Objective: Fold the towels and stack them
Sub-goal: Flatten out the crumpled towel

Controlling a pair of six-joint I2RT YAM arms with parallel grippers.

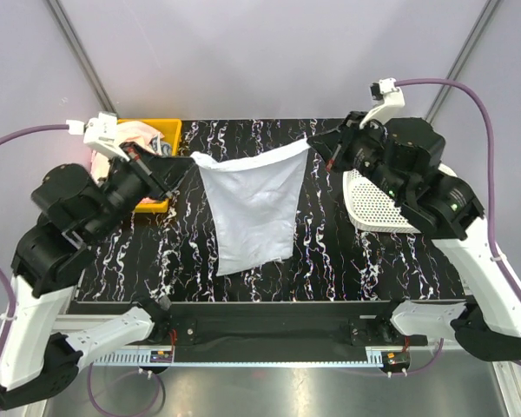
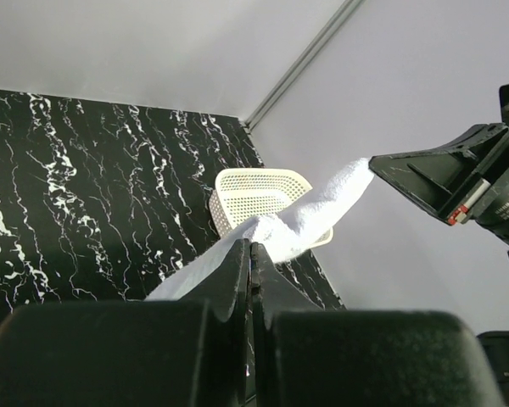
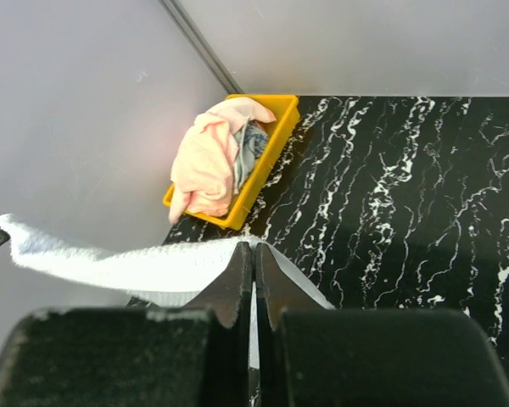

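- A pale white towel (image 1: 252, 204) hung spread above the black marbled table (image 1: 347, 261), its lower edge drooping toward the near side.
- On the right, a white mesh basket (image 1: 373, 208) sat beside the right arm.
- The left gripper (image 1: 182, 162) pinched the towel's top left corner, and the right gripper (image 1: 318, 144) pinched its top right corner. The top edge was stretched between them.
- At the far left, a yellow bin (image 1: 172, 132) held bunched pink towels (image 1: 137, 133).
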